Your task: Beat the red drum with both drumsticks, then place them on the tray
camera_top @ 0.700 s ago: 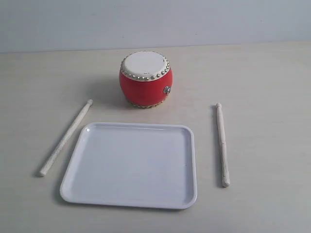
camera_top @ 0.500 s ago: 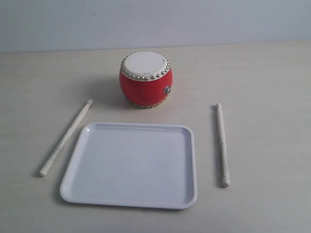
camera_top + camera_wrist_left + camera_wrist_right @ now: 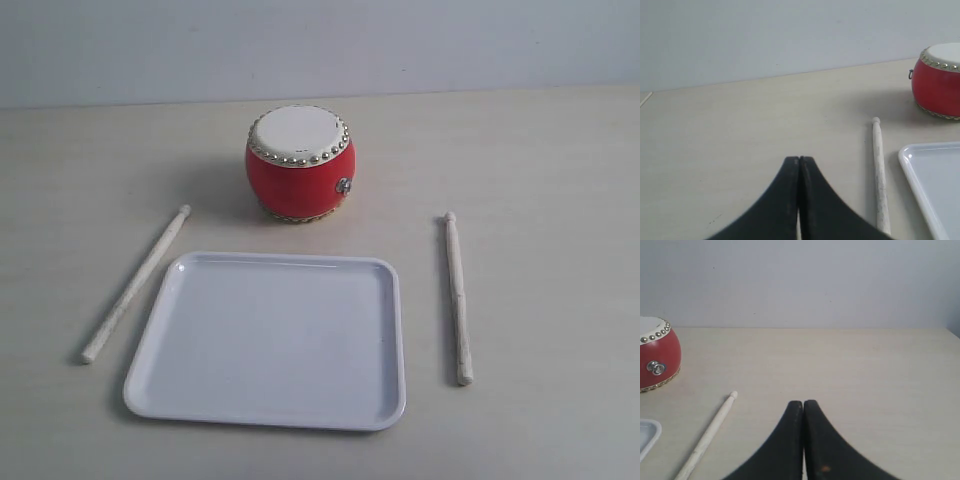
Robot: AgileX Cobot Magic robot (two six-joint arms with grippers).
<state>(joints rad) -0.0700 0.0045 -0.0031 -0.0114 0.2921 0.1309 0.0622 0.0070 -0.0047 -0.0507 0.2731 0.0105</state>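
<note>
Left drumstick and right drumstick lengthwise beside tray, tips toward red drum; both jaws together, empty.

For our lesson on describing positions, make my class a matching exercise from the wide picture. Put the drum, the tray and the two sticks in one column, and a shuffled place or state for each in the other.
Column A
1. drum
2. tray
3. left stick
4. right stick

Column B
a. lies slanted beside the tray
b. stands beyond the tray, farther from the camera
c. flat, white, nothing on it
d. lies beside the tray, pointing almost straight away from the camera

Pairs: 1-b, 2-c, 3-a, 4-d
</note>
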